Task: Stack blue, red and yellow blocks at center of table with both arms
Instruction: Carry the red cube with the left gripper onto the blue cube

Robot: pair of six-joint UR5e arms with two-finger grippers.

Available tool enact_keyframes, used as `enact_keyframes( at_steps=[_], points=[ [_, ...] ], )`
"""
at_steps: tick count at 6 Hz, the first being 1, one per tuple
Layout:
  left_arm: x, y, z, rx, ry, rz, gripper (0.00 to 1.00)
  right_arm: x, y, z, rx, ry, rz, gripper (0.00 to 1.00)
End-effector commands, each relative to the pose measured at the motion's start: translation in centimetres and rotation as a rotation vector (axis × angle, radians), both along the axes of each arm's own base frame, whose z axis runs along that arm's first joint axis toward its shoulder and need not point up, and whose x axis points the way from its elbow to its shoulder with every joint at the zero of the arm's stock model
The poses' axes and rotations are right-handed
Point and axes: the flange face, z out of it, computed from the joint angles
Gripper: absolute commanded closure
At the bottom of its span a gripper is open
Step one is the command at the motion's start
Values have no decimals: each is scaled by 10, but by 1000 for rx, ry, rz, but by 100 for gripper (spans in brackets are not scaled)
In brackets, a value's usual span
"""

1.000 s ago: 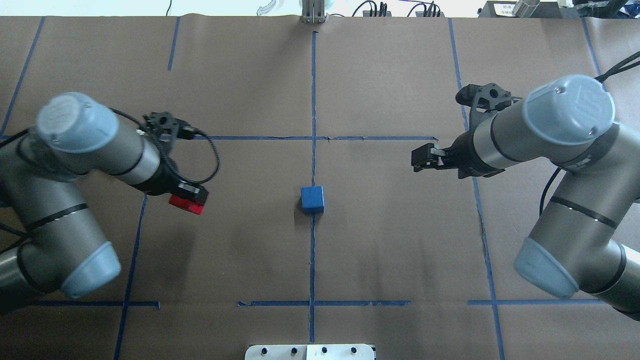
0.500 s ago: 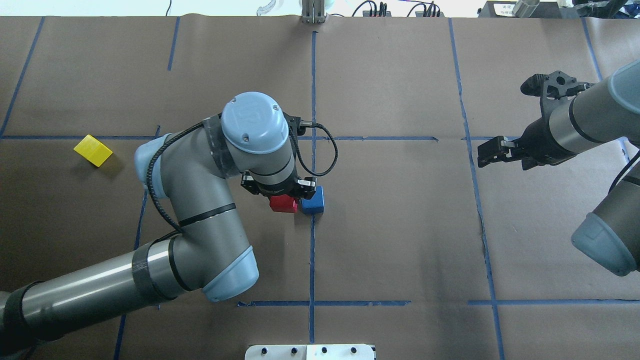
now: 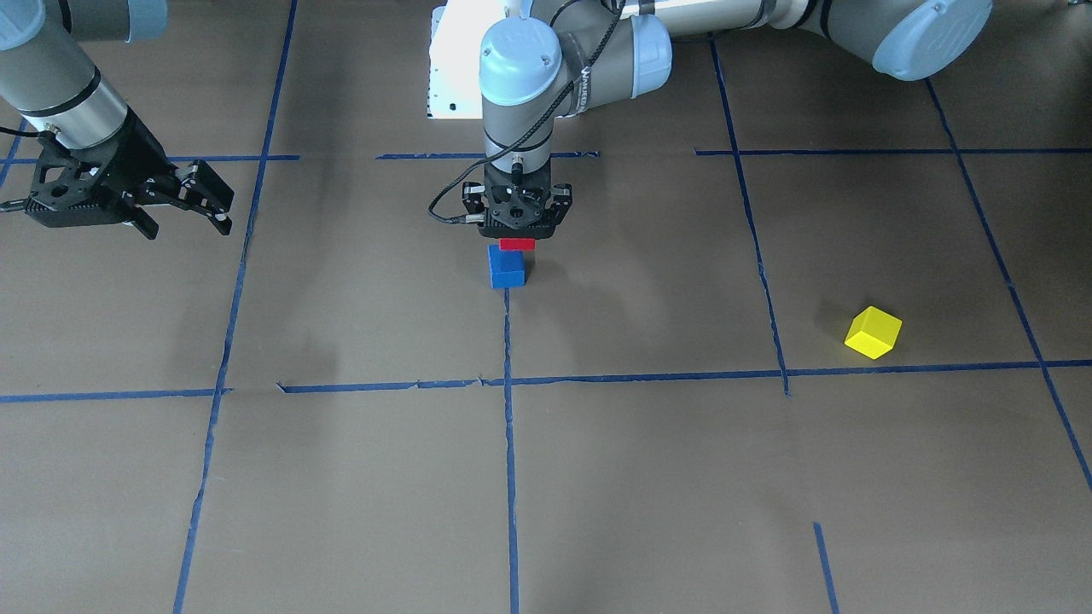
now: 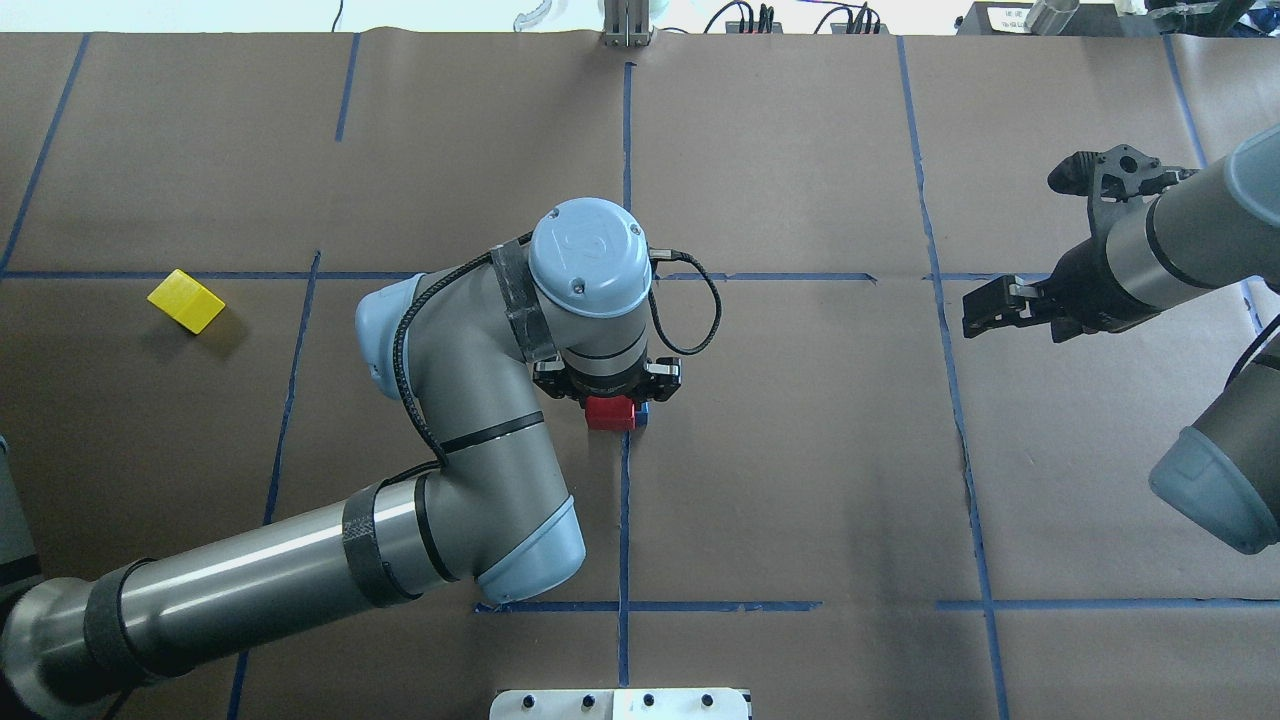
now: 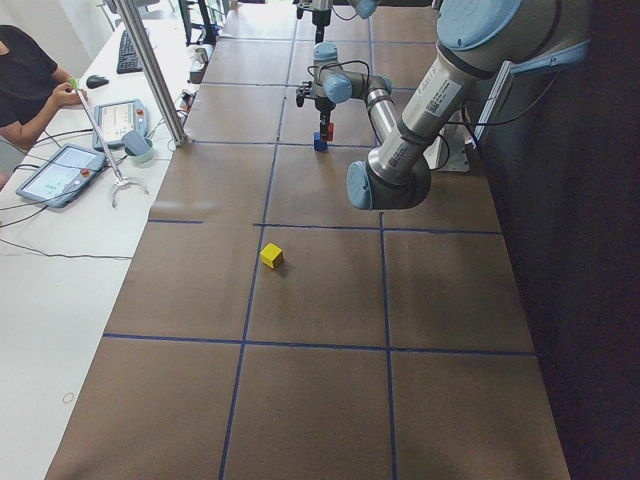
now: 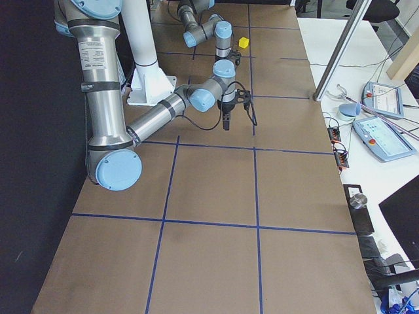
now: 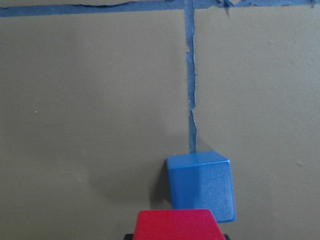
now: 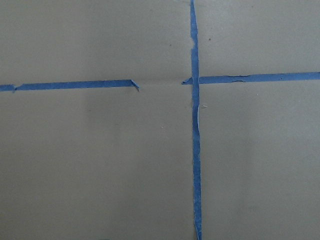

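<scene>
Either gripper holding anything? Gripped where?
Left gripper holds the red block by its upper sides, just over the blue block. Right gripper is open, holding nothing.

Matt brown paper (image 4: 800,450); smooth matt red block (image 7: 175,224).

The left arm's claw (image 3: 516,236) points straight down, squeezing the red block (image 3: 517,244). The right arm's claw (image 3: 218,207) hangs off to the side, spread wide.
</scene>
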Motion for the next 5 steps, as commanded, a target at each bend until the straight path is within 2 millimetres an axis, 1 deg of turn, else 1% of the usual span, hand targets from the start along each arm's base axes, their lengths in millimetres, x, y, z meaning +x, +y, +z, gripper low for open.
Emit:
enact_keyframes(
  at_steps=[1,2,3,5],
  points=[
    [11,-7,-3,1,-6,-17,91,1,1,2,-2,2,0,0],
    [12,-8,-2,3,-2,-21,91,1,1,0,0,0,0,0],
    [14,-11,1,7,-12,-33,88,0,2,0,-1,0,-1,0],
    [16,-11,1,4,6,-51,87,0,2,1,-2,1,-1,0]
  ],
)
